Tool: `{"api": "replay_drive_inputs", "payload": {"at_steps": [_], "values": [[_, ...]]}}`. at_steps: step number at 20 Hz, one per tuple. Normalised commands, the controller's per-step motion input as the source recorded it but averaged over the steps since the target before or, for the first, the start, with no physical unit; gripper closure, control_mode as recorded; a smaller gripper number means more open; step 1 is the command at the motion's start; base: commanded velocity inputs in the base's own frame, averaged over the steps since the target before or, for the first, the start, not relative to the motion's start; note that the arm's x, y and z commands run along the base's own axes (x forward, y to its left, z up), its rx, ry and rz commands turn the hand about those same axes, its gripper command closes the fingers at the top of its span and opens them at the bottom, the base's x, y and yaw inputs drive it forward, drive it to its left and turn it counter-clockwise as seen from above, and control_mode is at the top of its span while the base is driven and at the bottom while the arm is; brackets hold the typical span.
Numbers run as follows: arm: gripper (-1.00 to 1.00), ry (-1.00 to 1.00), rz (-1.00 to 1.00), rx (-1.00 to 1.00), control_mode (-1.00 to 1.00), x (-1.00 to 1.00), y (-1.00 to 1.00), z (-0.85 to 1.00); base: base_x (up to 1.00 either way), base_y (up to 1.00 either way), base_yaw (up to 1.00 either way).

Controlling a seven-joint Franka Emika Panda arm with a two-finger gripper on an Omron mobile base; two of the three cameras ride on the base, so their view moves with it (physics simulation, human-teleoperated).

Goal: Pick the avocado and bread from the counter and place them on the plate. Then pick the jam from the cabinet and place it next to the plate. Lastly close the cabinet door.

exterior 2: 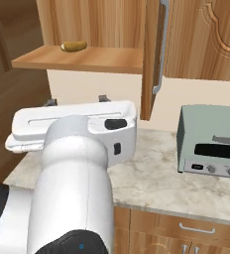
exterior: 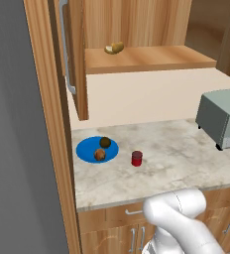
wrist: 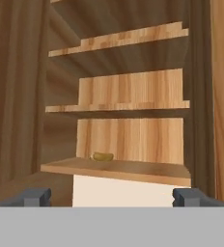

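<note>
The gripper [wrist: 112, 197] stands wide open with nothing between its fingers [wrist: 36, 197], the two dark tips far apart at the bottom of the hand view. Straight ahead of them lies the open cabinet [wrist: 133, 140], its shelves stacked one above another. On the lowest shelf, a little above and just left of midway between the fingertips, rests a yellowish-tan curved lump [wrist: 102, 156]. The open cabinet door [exterior: 73, 54] with its silver bar handle [exterior: 66, 49] hangs edge-on beside the shelf.

Well below and behind the fingers, on the counter [exterior: 186, 163], sits the blue plate [exterior: 87, 149]. The avocado [exterior: 105, 142] and the bread [exterior: 100, 155] both lie on it, close together. The jam [exterior: 137, 158] stands upright on the counter just beside the plate, apart from its rim. A grey toaster oven [exterior: 225, 118] sits farther along the counter.
</note>
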Motion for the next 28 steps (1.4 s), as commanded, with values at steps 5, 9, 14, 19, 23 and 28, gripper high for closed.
{"api": "replay_drive_inputs", "payload": {"at_steps": [5, 9, 14, 19, 23, 28], "values": [[-1.0, 0.13, 0.04, 0.0, -1.0, 0.46, -0.24, -0.42, 0.0, 0.0, 0.0], [-1.0, 0.02, 0.0, 0.05, -1.0, 0.24, -0.55, -0.16, 0.0, 0.0, 0.0], [-1.0, 0.01, -0.01, 0.12, -1.0, 0.35, -0.63, -0.01, 0.0, 0.0, 0.0], [-1.0, 0.03, -0.01, 0.12, -1.0, 0.48, -0.53, -0.04, 0.0, 0.0, 0.0], [-1.0, 0.07, 0.01, 0.14, -1.0, 0.56, -0.44, -0.19, 0.0, 0.0, 0.0], [-1.0, 0.06, 0.06, 0.16, -1.0, 0.55, -0.29, -0.23, 0.0, 0.0, 0.0]]}}
